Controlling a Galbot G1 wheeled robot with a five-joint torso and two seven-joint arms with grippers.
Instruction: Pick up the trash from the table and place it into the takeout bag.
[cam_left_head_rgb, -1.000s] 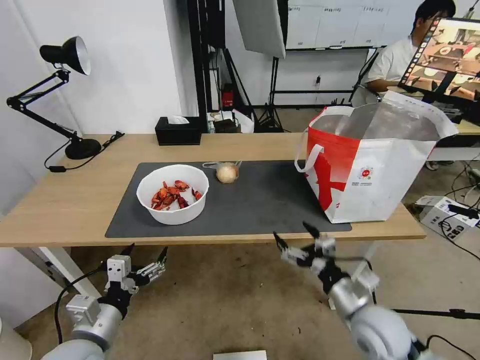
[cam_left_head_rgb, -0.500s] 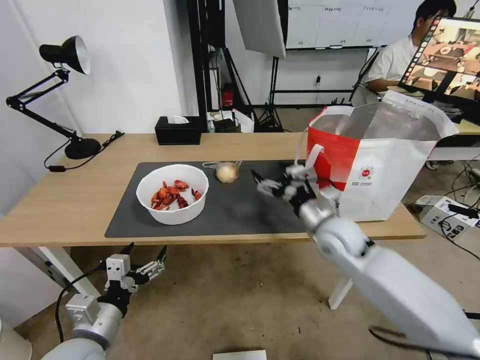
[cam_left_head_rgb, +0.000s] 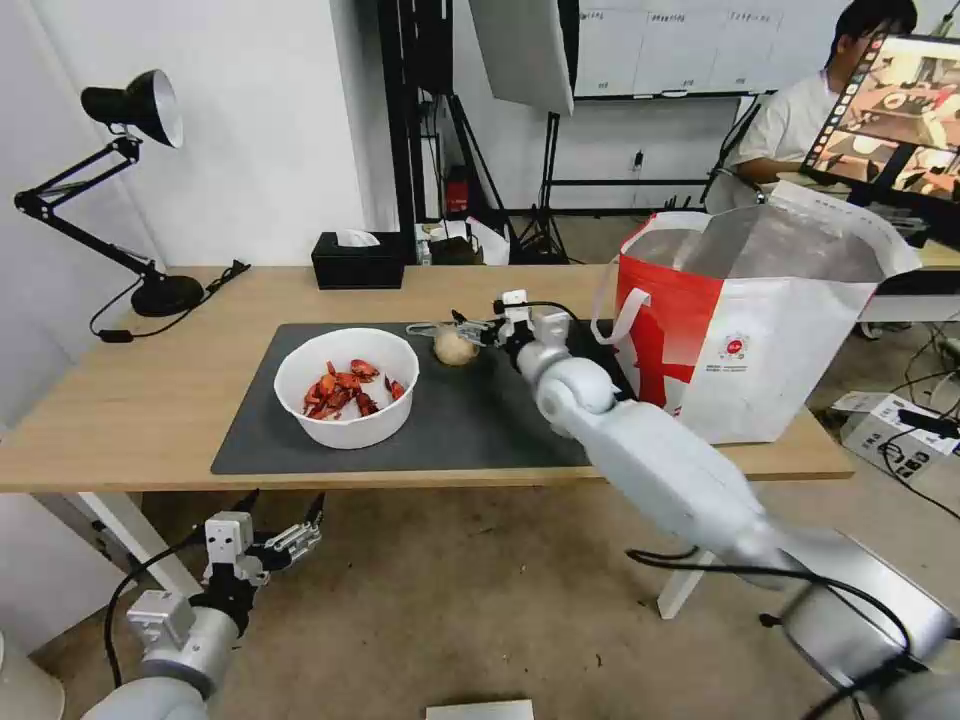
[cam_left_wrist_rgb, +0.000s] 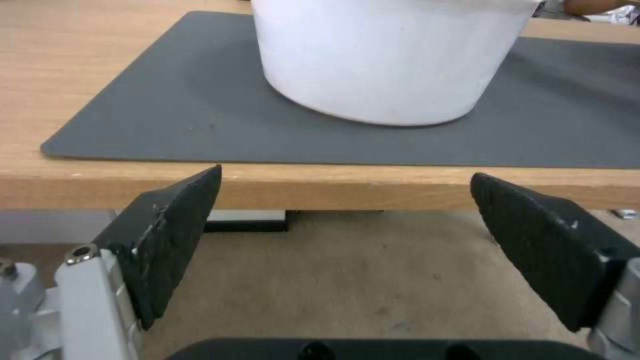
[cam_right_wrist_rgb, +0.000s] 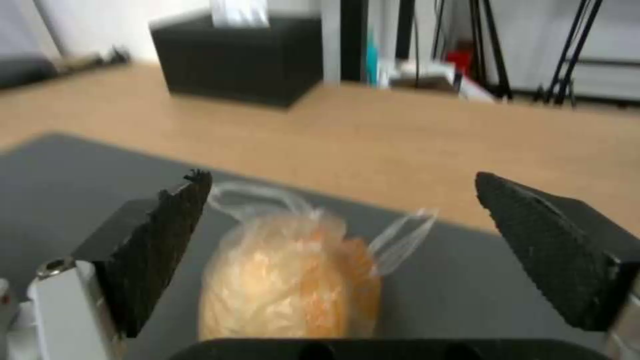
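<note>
1. The right arm was stretched far out over the table (cam_left_head_rgb: 130, 400), running from low at the robot's right side up and across the dark grey mat (cam_left_head_rgb: 480, 420), with its wrist close to the far edge of the mat.
2. The right gripper (cam_left_head_rgb: 470, 330) sat at the wrapped onion-like ball (cam_left_head_rgb: 455, 346), its black fingers (cam_right_wrist_rgb: 160, 240) spread wide and gripping nothing. From the wrist camera the ball (cam_right_wrist_rgb: 293, 280) lay between the two fingers, with gaps on both sides.
3. The ball rested on the mat, its clear wrap bunched into loops at the far side, just beyond the white bowl (cam_left_head_rgb: 345, 385).
4. The bowl, holding red crayfish shells, stood on the mat nearer the robot's left.
5. The left arm hung low, below the table's front edge. The left gripper (cam_left_head_rgb: 285, 535) was held wide apart and bare, pointing toward the table; its wrist camera looked across the edge at the bowl (cam_left_wrist_rgb: 393, 60).
6. The takeout bag (cam_left_head_rgb: 750, 340) stood upright at the right end of the table, mouth open, foil lining showing, partly on the mat.
7. A black tissue box (cam_left_head_rgb: 357, 260) sat at the table's far edge, and a black desk lamp (cam_left_head_rgb: 130, 110) stood at the far left.
</note>
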